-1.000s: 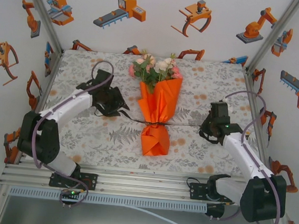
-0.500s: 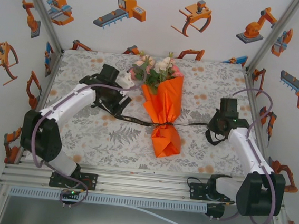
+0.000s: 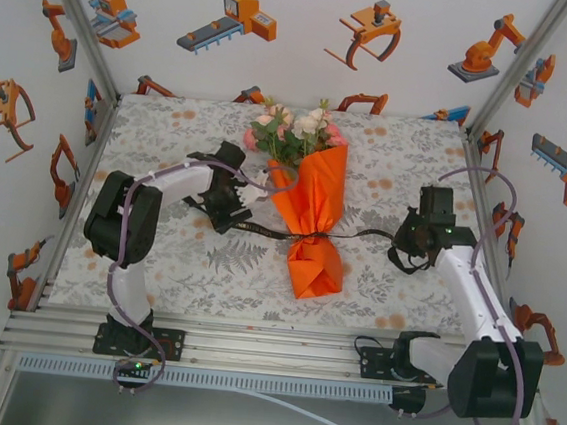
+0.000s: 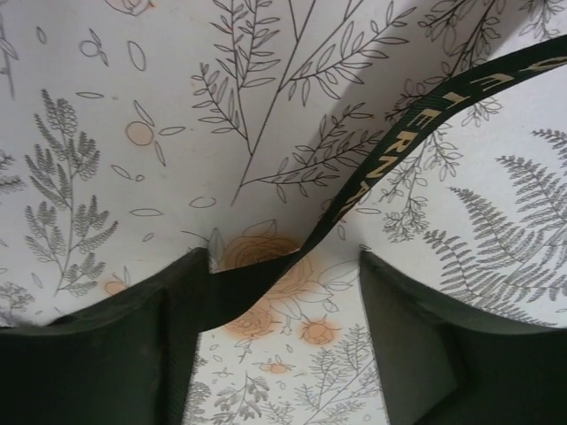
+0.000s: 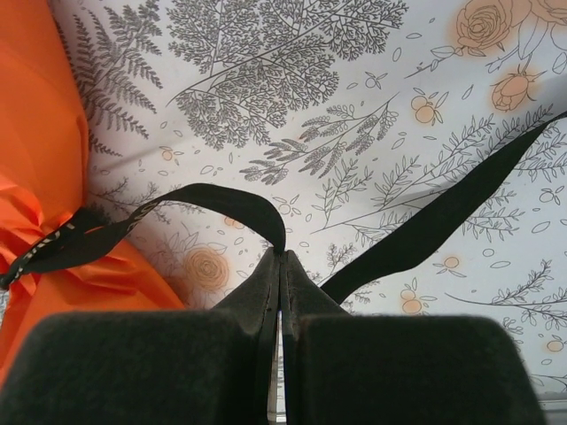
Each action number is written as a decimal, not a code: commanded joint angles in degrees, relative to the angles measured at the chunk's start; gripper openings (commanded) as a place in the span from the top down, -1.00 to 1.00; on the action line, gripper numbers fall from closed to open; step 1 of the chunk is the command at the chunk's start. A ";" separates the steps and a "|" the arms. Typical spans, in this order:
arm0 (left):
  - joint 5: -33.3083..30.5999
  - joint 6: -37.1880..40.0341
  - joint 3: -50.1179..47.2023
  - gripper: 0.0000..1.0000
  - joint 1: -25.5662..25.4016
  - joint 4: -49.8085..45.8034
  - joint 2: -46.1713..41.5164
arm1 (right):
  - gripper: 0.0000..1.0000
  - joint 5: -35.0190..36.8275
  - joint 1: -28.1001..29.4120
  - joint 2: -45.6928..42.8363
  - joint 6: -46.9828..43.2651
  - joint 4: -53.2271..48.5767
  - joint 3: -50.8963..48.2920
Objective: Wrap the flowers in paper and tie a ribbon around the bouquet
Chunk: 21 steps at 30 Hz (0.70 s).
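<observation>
In the middle of the table the bouquet [image 3: 306, 215] lies tilted. Its flowers [image 3: 293, 131] are close to the far edge, and the foot of the orange paper [image 3: 316, 271] angles toward my right. The ribbon [image 3: 267, 232] circles its waist and trails out both ways. Bare tablecloth [image 3: 208, 266] lies on either side and before the near rail, so I have room to move. Since a second ago the bouquet's foot has swung rightward. The left gripper [image 3: 236, 206] has come down just beside the paper's left edge. Its fingers stand spread, and the ribbon brushes the inner face of one without being pinched. The right gripper [image 3: 406, 246] sits well right of the cone, fingers pressed together on the ribbon's other end.
</observation>
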 commanded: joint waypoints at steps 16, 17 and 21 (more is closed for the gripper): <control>26.29 -42.23 -3.58 1.00 -6.10 18.35 -24.45 | 1.00 -22.09 0.80 -7.43 7.38 2.42 -3.69; 25.77 -44.89 -5.28 1.00 -7.06 20.79 -25.20 | 1.00 -22.73 1.68 -7.25 7.79 3.15 -3.81; 24.06 -49.82 -9.77 1.00 -9.06 26.10 -26.75 | 1.00 -23.04 6.58 -5.20 7.29 5.22 -1.69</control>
